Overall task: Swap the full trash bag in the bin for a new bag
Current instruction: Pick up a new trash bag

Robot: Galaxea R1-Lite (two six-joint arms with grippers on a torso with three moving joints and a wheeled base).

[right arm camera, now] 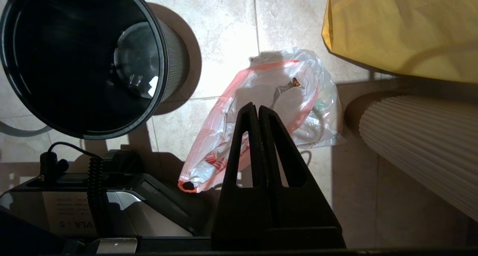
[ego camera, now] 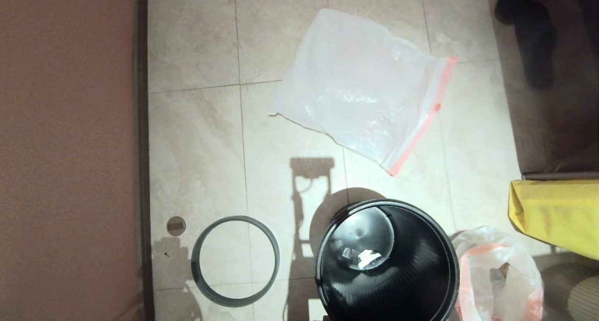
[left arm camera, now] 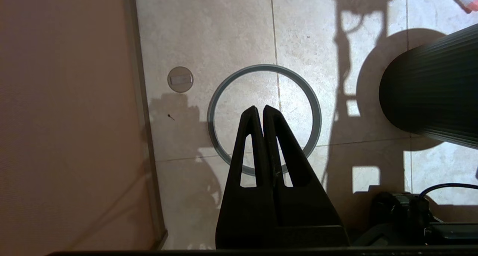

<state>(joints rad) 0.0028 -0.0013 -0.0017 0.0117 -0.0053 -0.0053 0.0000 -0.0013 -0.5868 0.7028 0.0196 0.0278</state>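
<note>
We see the small round black plastic bin [ego camera: 388, 265] standing unlined on the tiled floor [ego camera: 196, 54], with only a few scraps at its bottom; its separate grey hoop rim [ego camera: 235, 261] lies flat on the tiles to the robot's left of it, near but apart; the lumpy translucent white full trash bag with the pink drawstring hem [ego camera: 498, 274] sits on the floor just beside the bin on the robot's right, already out. The thin, flat translucent white new bag with a pink hem [ego camera: 360, 87] lies spread on the tiles beyond the bin, well apart from it; a yellow cloth tote [ego camera: 557, 213] sits further right.

Neither arm shows in the head view; the left pincer [left arm camera: 259, 108] hangs above the hoop with its fingers pressed together on nothing; the right pincer [right arm camera: 253, 106] hangs over the full bag, likewise closed and empty.

We judge the step in hand to be fetching the new bag; to do it well we would open one pincer first, come down at the pink hem where the film is doubled and stiffer, pinch one layer only so that the mouth can be spread, and lift slowly so that the thin sheet does not drag or tear; the hoop goes on last.
</note>
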